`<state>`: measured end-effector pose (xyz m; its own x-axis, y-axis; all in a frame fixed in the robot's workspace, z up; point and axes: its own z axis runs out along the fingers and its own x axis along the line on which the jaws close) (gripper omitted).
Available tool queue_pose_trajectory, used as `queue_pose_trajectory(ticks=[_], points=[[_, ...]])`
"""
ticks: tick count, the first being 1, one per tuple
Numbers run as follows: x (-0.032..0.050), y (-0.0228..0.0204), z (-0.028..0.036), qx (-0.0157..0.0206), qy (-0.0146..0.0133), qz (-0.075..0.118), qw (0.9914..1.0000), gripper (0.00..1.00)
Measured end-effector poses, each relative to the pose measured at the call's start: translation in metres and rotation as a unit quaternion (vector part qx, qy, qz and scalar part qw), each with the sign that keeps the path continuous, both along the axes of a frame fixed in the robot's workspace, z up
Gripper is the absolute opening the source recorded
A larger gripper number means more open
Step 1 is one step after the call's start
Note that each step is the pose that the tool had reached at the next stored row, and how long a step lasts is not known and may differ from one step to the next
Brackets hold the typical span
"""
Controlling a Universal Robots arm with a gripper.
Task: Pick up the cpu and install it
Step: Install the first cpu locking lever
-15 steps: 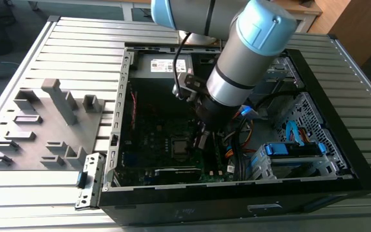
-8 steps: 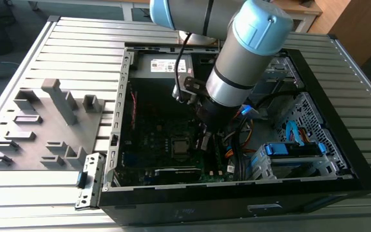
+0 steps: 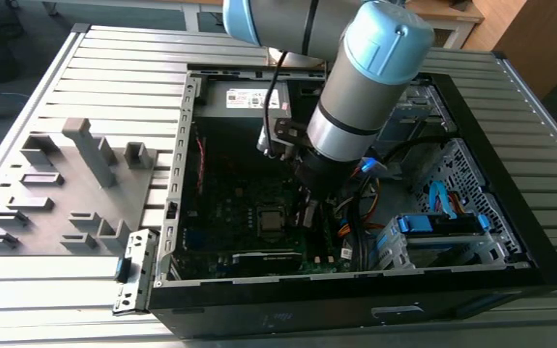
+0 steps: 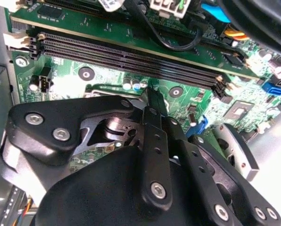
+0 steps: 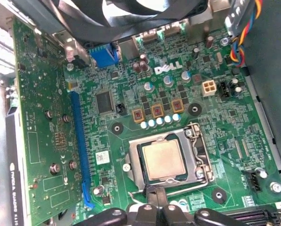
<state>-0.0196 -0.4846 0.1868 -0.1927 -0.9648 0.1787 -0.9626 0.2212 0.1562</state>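
Note:
The cpu lies flat in the motherboard socket, its pale square top showing inside the silver metal frame. In the exterior view the cpu sits low in the open computer case, just to the exterior view's left of my gripper. My gripper hangs at the edge of the socket frame, beside the cpu and not on it. In the second wrist view the gripper has its black fingers drawn together to a thin tip with nothing held, just above the board near the long black memory slots.
A green expansion card stands upright beside the socket, with a black fan and coloured cable bundles close by. The black case wall rings the board. A grey fixture tray lies on the slatted table at the exterior view's left.

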Motion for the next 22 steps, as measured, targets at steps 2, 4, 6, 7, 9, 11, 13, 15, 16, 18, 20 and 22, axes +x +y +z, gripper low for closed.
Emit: queue_pose_trajectory(ticks=[2,4,6,7,9,11,13,15,16,18,20,22], points=[[-0.0008,-0.0004,-0.0006,0.0002,-0.0011,0.004,0.99999,0.11],[-0.0018,-0.0014,-0.0010,0.0005,-0.0020,0.007,0.99997,0.11],[-0.0025,-0.0028,-0.0011,0.0005,-0.0027,0.011,0.99994,0.11],[-0.0029,-0.0035,-0.0012,0.0005,-0.0030,0.013,0.99991,0.11],[-0.0033,-0.0050,-0.0012,0.0005,-0.0038,0.017,0.99985,0.11],[-0.0035,-0.0058,-0.0013,0.0011,-0.0050,0.021,0.99977,0.11],[-0.0036,-0.0063,-0.0012,0.0043,-0.0060,0.024,0.99970,0.11],[-0.0037,-0.0063,-0.0013,0.0081,-0.0062,0.025,0.99964,0.11],[-0.0037,-0.0062,-0.0013,0.0103,-0.0063,0.025,0.99961,0.11],[-0.0037,-0.0063,-0.0008,0.0157,-0.0064,0.026,0.99953,0.11],[-0.0037,-0.0062,0.0002,0.0211,-0.0066,0.026,0.99942,0.11],[-0.0038,-0.0062,0.0006,0.0246,-0.0068,0.026,0.99933,0.11]])
